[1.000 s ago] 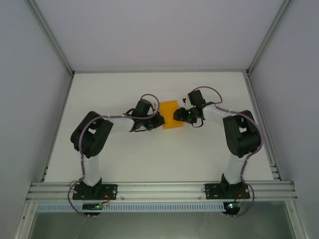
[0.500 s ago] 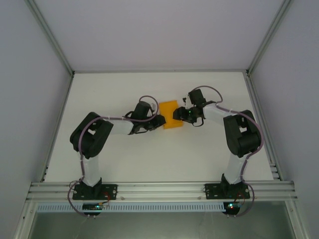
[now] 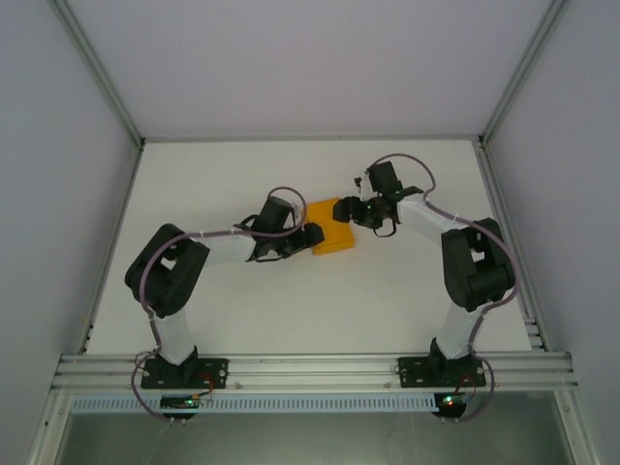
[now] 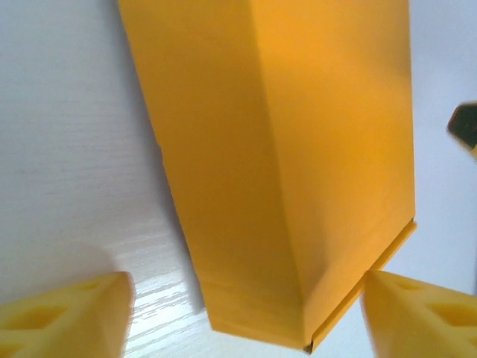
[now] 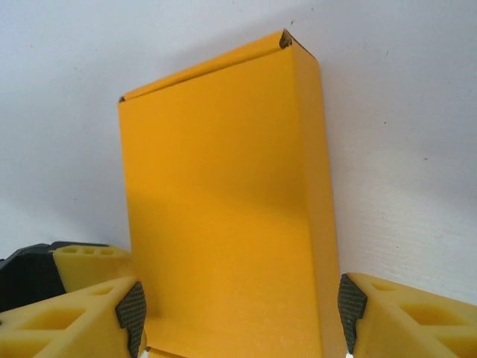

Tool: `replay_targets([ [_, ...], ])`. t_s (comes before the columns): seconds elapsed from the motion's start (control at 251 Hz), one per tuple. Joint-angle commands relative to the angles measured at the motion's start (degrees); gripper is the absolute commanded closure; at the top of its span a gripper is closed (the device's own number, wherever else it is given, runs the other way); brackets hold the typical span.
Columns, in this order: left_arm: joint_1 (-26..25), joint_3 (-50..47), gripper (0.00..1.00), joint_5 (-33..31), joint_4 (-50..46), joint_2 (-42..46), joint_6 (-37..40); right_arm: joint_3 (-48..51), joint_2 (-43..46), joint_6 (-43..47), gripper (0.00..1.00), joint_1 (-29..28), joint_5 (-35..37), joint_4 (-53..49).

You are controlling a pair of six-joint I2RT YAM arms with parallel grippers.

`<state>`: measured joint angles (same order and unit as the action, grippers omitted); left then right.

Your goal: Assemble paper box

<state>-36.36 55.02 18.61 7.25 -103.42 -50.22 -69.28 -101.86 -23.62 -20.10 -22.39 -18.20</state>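
Observation:
The paper box (image 3: 331,232) is a closed orange-yellow rectangular box lying flat and slightly skewed on the white table, mid-field. My left gripper (image 3: 311,236) is at its near-left end. In the left wrist view the box (image 4: 298,164) reaches down between the spread yellow fingers (image 4: 67,317), with a gap on both sides, so the left gripper (image 4: 246,321) is open and holds nothing. My right gripper (image 3: 348,208) is at the box's far-right end. In the right wrist view it (image 5: 240,313) straddles the box (image 5: 223,224), its dark pads (image 5: 348,304) close beside the box's long sides.
The white table (image 3: 242,174) is walled by pale panels and metal posts (image 3: 97,73) at the sides and back. An aluminium rail (image 3: 310,370) carrying both arm bases runs along the near edge. Bare table lies behind and in front of the box.
The left gripper has opened and let go of the box. The right gripper has widened and risen. The box now lies slightly turned.

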Motion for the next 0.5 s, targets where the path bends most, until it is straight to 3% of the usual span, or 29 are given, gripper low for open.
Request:
replay_targets([
  [0.0, 0.9, 2.0, 0.0, -2.0, -6.2, 5.6, 4.0, -1.3, 4.4, 2.2, 0.25, 0.7, 3.4, -2.9],
  [0.072, 1.8, 0.6, 0.0, -7.6, -10.6, 11.5, 6.9, 0.5, 8.5, 3.9, 0.16, 1.2, 7.7, -3.2],
  [0.1, 2.3, -0.3, 0.0, -10.9, -12.6, 14.6, 8.4, 1.5, 10.2, 4.5, 0.09, 1.5, 9.7, -3.1],
  [0.108, 2.5, -0.5, 0.0, -12.1, -13.2, 15.5, 8.9, 2.5, 11.1, 4.8, 0.03, 1.6, 10.6, -3.1],
  [0.124, 2.9, -1.0, 0.01, -14.5, -14.6, 17.4, 9.7, 3.2, 12.1, 5.1, 0.01, 1.9, 11.6, -3.1],
  [0.279, 11.2, -8.4, 0.0, -38.3, -22.8, 35.0, 18.4, 14.9, 25.0, 9.6, 0.01, 6.9, 25.0, 1.5],
  [0.411, 22.0, -16.9, 0.01, -45.3, -19.2, 43.7, 26.0, 27.7, 34.1, 9.4, 0.01, 14.2, 28.1, 11.6],
  [0.495, 26.3, -25.1, 0.01, -46.4, -7.0, 47.2, 33.4, 36.0, 37.1, 9.0, 0.01, 18.3, 29.9, 22.5],
])
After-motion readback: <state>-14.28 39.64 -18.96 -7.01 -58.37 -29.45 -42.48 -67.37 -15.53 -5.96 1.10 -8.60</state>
